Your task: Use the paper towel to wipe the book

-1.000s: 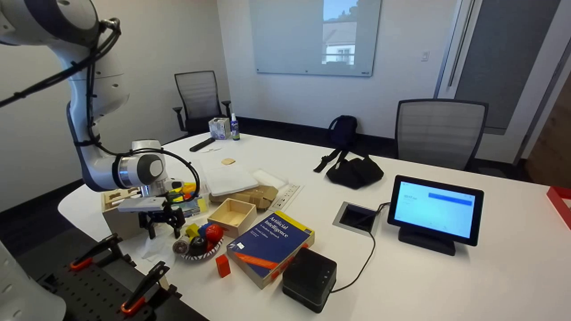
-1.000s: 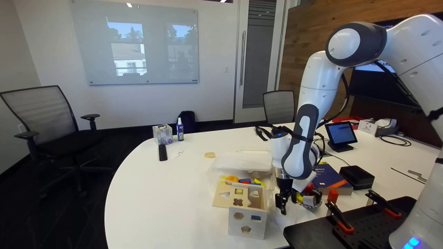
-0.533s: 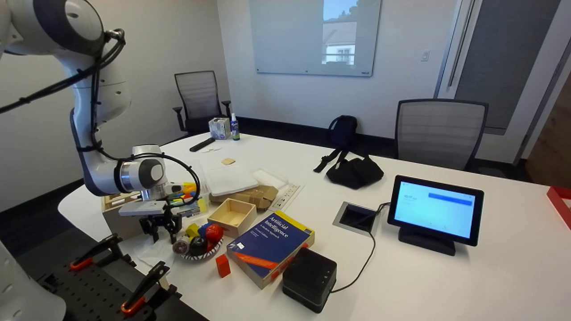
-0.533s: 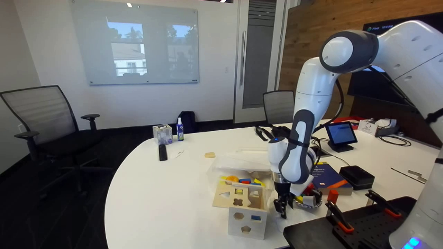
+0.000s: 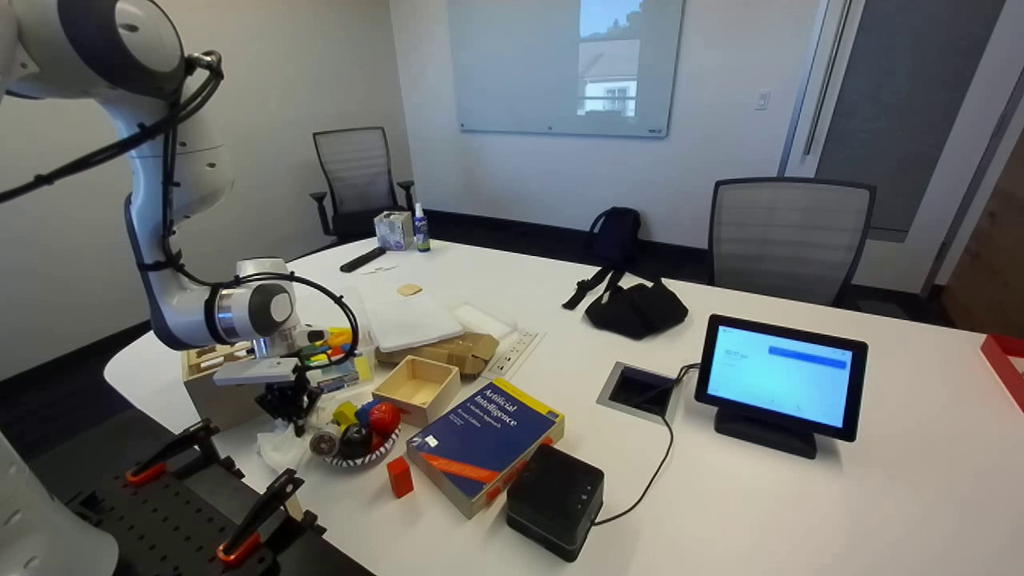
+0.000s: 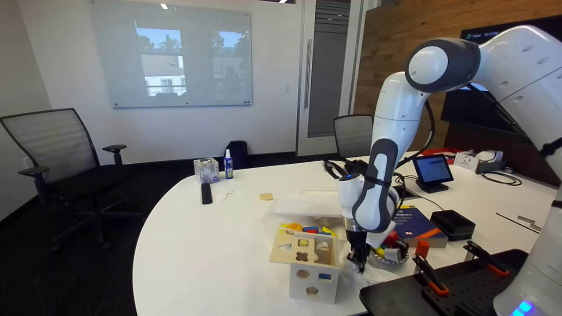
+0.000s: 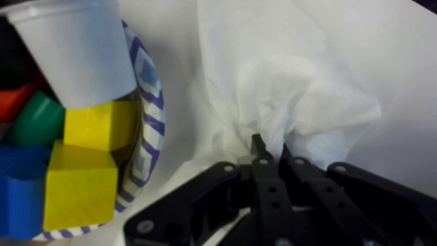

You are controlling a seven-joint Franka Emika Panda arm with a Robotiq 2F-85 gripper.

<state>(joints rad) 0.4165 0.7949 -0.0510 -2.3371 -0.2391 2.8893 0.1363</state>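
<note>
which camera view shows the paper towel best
The wrist view. There the paper towel shows large, its folds plain to see, bunched between the fingers of the hand. Both exterior views give only small patches of it around the hand, pale against the white table and partly hidden.

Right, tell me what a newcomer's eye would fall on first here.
Probably the big white robot arm, bent over the table. Its gripper, pinching a crumpled paper towel beside the patterned bowl of bright blocks, likely comes next. Then the lit tablet and, nearer the gripper, the dark blue book.
</note>
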